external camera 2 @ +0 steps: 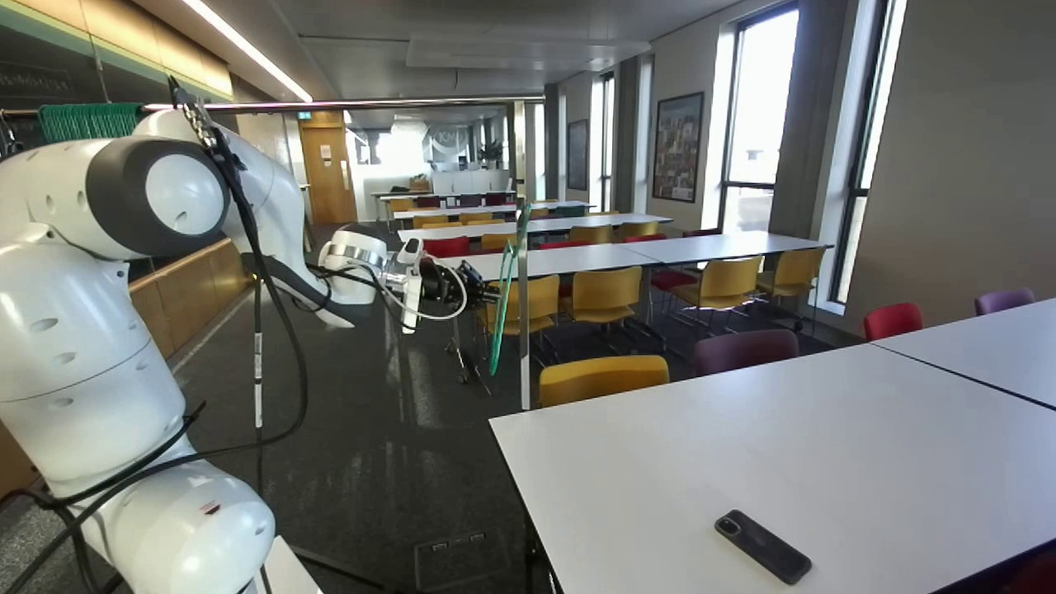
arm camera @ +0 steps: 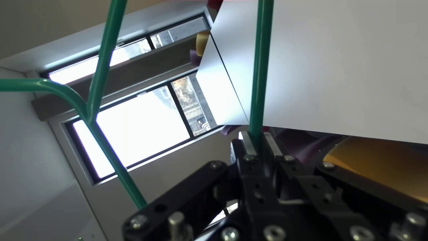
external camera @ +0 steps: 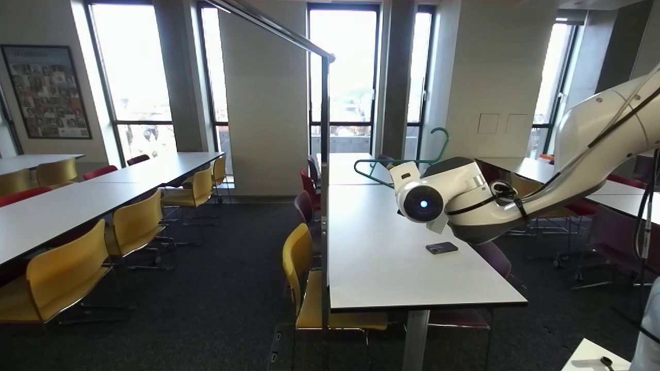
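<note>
A green hanger (arm camera: 262, 67) is gripped along one of its bars by my gripper (arm camera: 256, 140), whose two fingers press on it from either side in the wrist view. The hanger's fork, where its hook joins, shows at the left of that view. In an exterior view the hanger (external camera 2: 501, 322) hangs steeply, seen nearly edge-on, at the tip of my gripper (external camera 2: 493, 294). From another side, in an exterior view, the hanger (external camera: 402, 161) appears with its hook up and to the right; there the wrist hides the fingers.
A metal rack post (external camera 2: 525, 330) appears close beside the hanger; its top rail (external camera 2: 396, 103) carries several green hangers (external camera 2: 91, 121) near the arm. A white table (external camera: 392, 278) bears a dark phone (external camera: 442, 248). Yellow chairs (external camera: 298, 257) stand along it.
</note>
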`<action>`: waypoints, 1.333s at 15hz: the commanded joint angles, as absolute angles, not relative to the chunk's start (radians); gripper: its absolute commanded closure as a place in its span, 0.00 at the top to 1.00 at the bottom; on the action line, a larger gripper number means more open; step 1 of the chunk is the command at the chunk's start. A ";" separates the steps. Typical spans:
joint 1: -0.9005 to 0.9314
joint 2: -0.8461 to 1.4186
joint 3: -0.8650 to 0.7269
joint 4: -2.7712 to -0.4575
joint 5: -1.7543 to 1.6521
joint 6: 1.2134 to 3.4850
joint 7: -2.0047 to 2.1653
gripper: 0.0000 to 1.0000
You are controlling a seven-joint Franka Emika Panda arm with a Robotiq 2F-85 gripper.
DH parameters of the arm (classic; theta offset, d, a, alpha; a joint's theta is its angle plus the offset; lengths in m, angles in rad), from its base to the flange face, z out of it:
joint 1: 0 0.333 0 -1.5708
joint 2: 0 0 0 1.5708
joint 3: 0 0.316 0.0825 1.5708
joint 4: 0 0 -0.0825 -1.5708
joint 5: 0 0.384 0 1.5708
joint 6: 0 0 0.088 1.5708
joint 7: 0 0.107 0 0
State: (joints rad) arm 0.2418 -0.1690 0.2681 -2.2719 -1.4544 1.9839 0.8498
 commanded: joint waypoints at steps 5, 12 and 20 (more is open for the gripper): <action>0.281 -0.162 0.297 -2.165 -1.447 1.910 0.728 0.03; 0.302 -0.067 0.345 -1.948 -1.462 1.807 0.592 0.03; 0.378 0.096 0.397 -1.670 -1.511 1.543 0.447 0.03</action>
